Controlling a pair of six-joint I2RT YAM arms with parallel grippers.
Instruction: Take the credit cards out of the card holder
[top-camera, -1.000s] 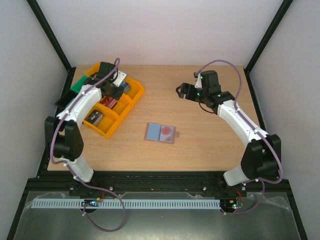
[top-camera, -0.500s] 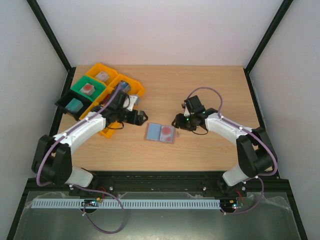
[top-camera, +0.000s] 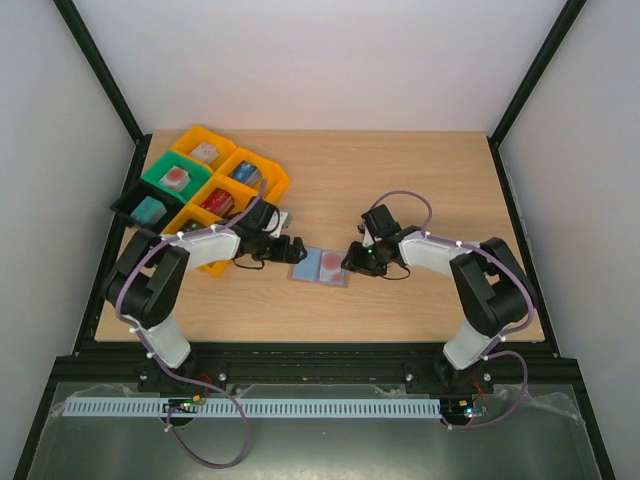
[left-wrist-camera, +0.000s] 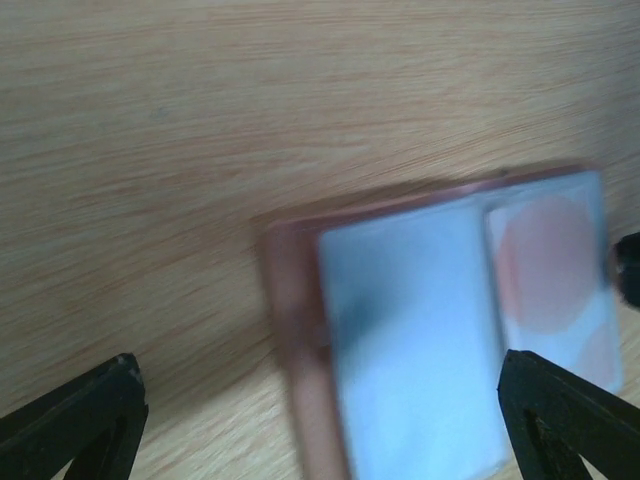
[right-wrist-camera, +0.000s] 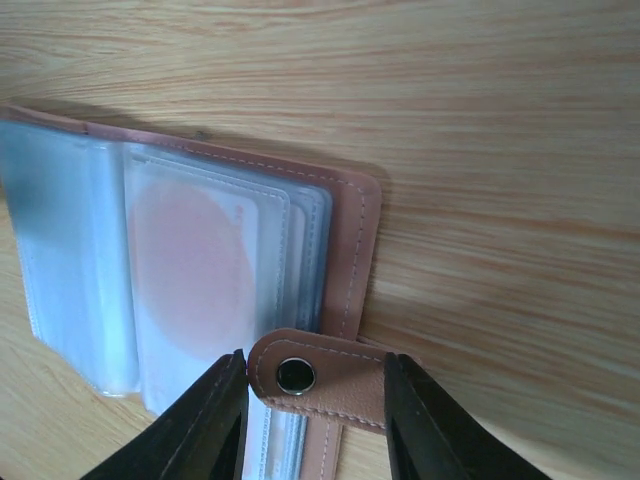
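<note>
Card holder (right-wrist-camera: 355, 240) tab between right tool's part-open fingers.

- Left wrist view: the whole frame is soft. The card holder (left-wrist-camera: 296, 330) is smeared and its lower edge runs off the bottom of the frame.
- Same view: only the two tips of the left pincer (left-wrist-camera: 320, 415) show, at the bottom corners.
- Right wrist view: the card holder's left and lower parts are cut off. The credit cards (right-wrist-camera: 200, 270) sit behind frosted sleeves, so their print is unreadable and their count is not determinable.
- Top view: the right pincer (top-camera: 352, 258) covers the card holder's right edge.
- Top view: the contents of the trays (top-camera: 283, 181) are too small to identify.
</note>
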